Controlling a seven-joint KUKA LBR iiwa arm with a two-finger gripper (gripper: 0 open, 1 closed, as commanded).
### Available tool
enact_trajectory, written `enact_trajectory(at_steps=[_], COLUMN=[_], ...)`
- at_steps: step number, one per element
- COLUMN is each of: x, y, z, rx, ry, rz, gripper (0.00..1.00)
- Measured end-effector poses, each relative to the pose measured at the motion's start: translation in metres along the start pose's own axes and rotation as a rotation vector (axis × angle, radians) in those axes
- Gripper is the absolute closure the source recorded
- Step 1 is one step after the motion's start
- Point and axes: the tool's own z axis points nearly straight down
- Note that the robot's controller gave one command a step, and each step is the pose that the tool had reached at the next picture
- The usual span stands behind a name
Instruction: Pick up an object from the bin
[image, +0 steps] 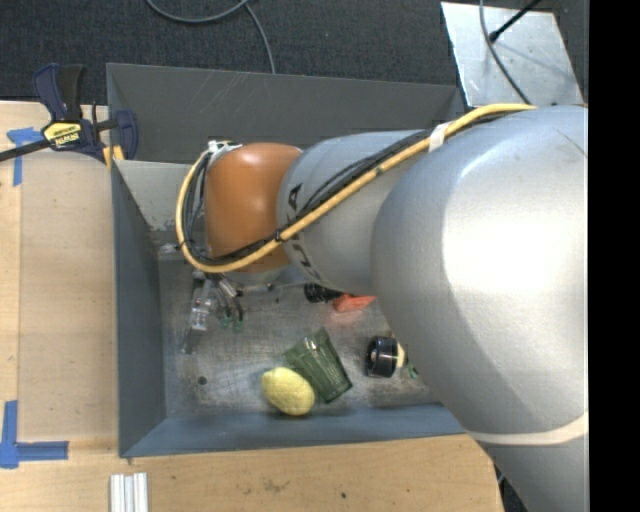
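In the bin (140, 330), a packet (318, 366) touches the lemon's (288, 390) right side; a cap (382, 357) lies farther right of the lemon, apart from the packet.

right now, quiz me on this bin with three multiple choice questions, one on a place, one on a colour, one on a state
1. Where does the yellow lemon-like thing lie?
A) by the wall of the bin at the view's bottom
B) by the far wall
C) outside it

2. The packet beside it is
A) white
B) dark green
C) pink

3. The yellow thing is
A) lifted
B) resting on the floor
C) buried under the packet

Answers: 1 A, it sits just above that wall. 2 B, its face is dark green. 3 B, the hand is apart, to its upper left.
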Motion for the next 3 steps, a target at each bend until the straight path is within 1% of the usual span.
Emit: enact_trajectory(at_steps=[1,2,3], x=[-0.0403,-0.0452,-0.0427], y=[-0.0435,-0.0402,-0.0382], z=[0.0106,0.0073,0.0073], rx=[0.015,0.011,0.01], ry=[0.018,0.007,0.008], rz=[0.052,-0.629,-0.707], gripper=[0.0,1.0,1.0])
